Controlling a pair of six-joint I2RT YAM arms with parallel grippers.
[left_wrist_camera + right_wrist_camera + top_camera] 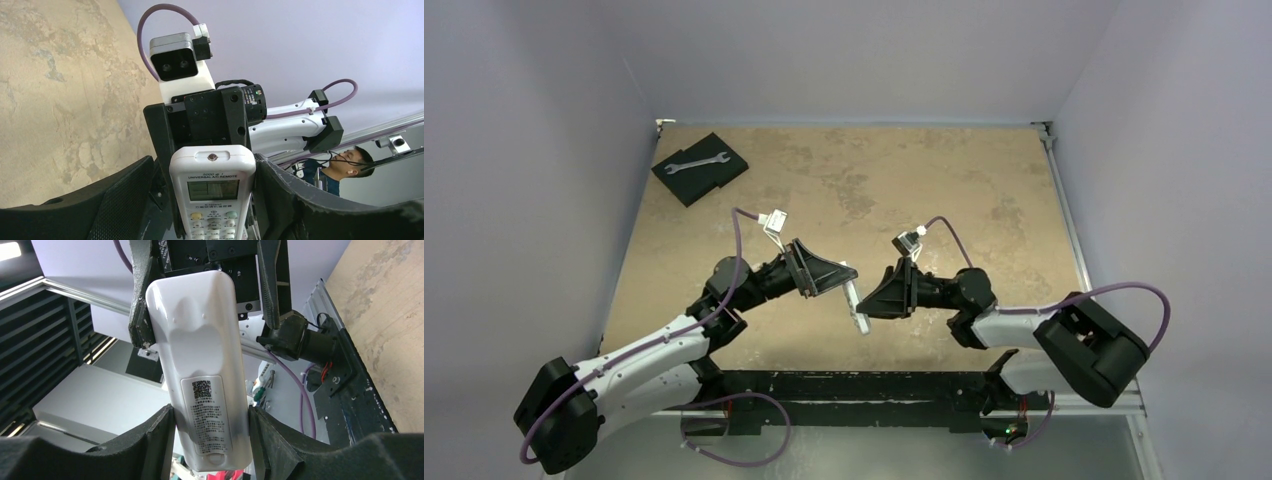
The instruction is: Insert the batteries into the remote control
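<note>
Your right claw (210, 417) is squeezing the white remote control (855, 306), up in the air at the lower middle of the top view (its label side faces that claw's camera). Your left claw (205, 172) sits loosely around the other end. One finger (282, 197) touches it and the other stays a little off.

This is looking like a robotics lab cell. Plain lavender walls (854, 60) are boxing in a tan stone-patterned surface (924, 180) edged by an aluminium rail (1072, 225). Far beyond the left end effector (852, 292), a wrench (697, 161) is lying on a black foam pad (729, 170). Behind the right end effector (867, 312), past its arm, a person (345, 167) is showing among metal framing.
</note>
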